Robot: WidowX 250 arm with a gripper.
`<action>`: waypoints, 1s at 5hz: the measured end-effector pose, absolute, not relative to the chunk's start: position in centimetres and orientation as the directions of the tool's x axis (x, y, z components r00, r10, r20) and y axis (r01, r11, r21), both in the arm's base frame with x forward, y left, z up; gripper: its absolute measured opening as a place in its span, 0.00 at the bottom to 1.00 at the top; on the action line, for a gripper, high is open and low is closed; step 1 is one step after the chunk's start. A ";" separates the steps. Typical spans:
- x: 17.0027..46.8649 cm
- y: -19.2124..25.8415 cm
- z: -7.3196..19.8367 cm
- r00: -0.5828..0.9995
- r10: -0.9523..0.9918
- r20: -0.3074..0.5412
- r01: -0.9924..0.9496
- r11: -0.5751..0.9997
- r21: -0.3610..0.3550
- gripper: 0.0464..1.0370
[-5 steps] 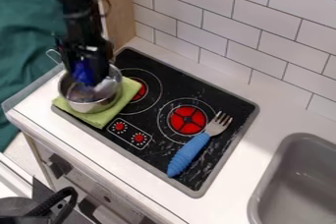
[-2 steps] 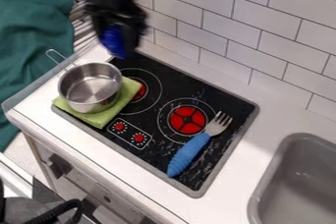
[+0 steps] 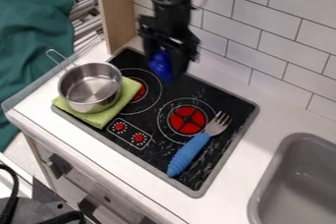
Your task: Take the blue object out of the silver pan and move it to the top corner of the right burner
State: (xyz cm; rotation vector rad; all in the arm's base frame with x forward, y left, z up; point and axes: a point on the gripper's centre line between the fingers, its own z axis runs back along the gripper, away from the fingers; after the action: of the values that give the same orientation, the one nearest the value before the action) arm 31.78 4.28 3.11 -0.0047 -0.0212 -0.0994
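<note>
Bright, diffuse light, with glints in the silver pan (image 3: 91,84) and shading inside the sink (image 3: 266,187)

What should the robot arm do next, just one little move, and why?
Probably carry the blue object right, toward the far edge of the right burner: the pincer holds it above the stove, short of that burner.

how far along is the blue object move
Done: the blue object is out of the silver pan, which sits empty on the green cloth.
In hand: the end effector holds it above the stovetop.
Left: lowering it at the top corner of the right burner.
</note>
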 end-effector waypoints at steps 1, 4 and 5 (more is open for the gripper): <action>32.3 2.9 1.5 0.989 -0.147 0.006 0.147 0.989 -0.023 0.67; 37.1 0.0 -1.4 0.950 -0.312 -0.016 0.311 0.950 -0.033 0.67; 37.8 -1.2 -1.5 0.936 -0.351 -0.028 0.350 0.936 -0.030 0.67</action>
State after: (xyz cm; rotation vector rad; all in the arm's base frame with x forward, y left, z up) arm 37.82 -1.23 -1.48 -0.0247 0.0335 -0.3581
